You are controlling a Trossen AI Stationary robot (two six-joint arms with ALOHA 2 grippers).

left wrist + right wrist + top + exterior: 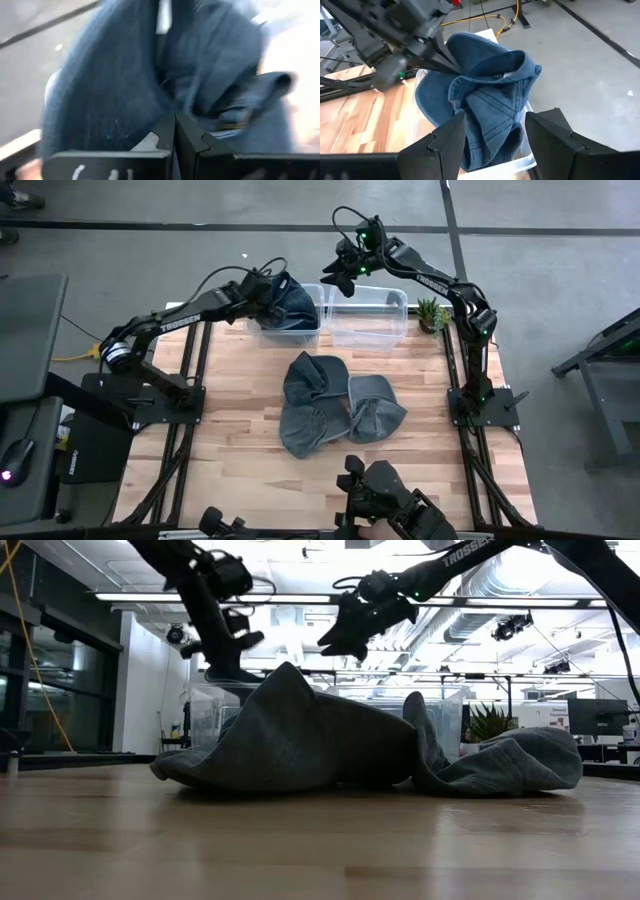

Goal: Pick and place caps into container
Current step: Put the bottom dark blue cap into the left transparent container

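Pale wooden planks form the table (240, 430), with grey floor on every side and bare boards toward its near edge. 2 clear plastic bins (368, 318) stand side by side at the far edge, beside a small plant (432, 313). Over the left bin, the left gripper (268, 288) is clamped tight on a floppy dark blue cap (485, 110). Spread and empty, the right gripper (345, 272) hangs above the bins. 3 soft grey caps (330, 405) lie crumpled at mid-table.
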